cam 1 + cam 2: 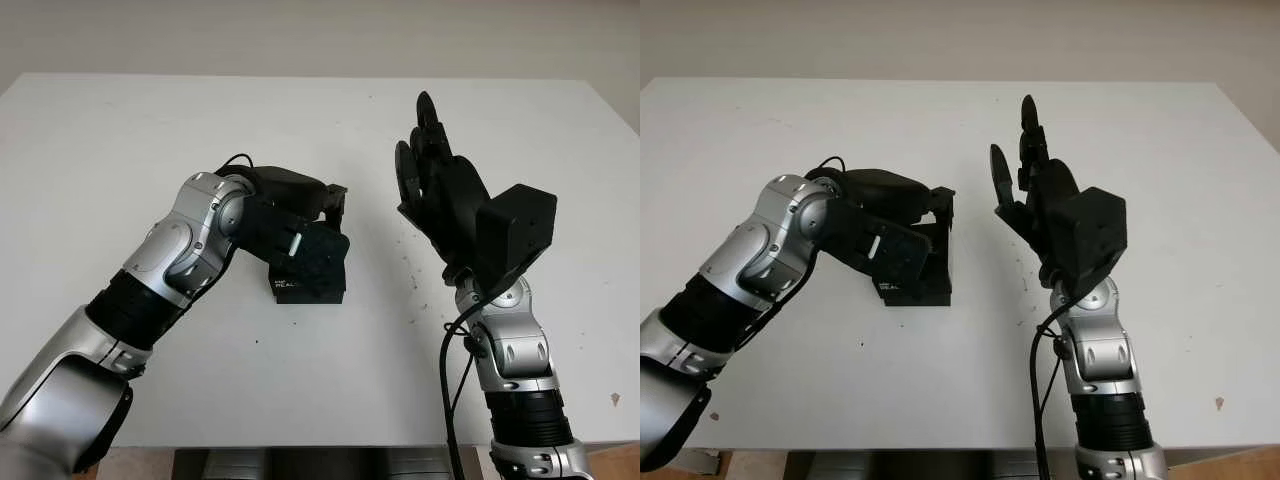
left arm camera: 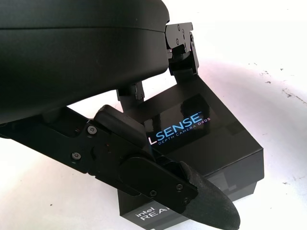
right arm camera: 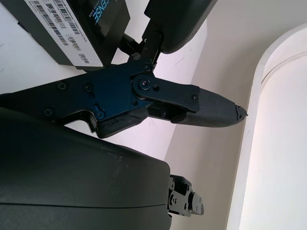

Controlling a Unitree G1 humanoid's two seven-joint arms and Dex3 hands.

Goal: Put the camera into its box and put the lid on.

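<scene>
White flat table (image 1: 120, 140) carries everything. Glossy black rectangular cardboard box with blue RealSense lettering (image 2: 201, 139) sits near the table's middle, lid on, closed. Camera itself cannot be seen; whether it is inside, cannot tell. Left hand (image 1: 300, 215), black, three-fingered, is directly over the box, fingers (image 2: 158, 175) lying across the lid and down the box's sides; clamped or merely touching, cannot tell. Right hand (image 1: 435, 170), black, is raised above the table to the right of the box, well apart from it, holding nothing, not curled.
</scene>
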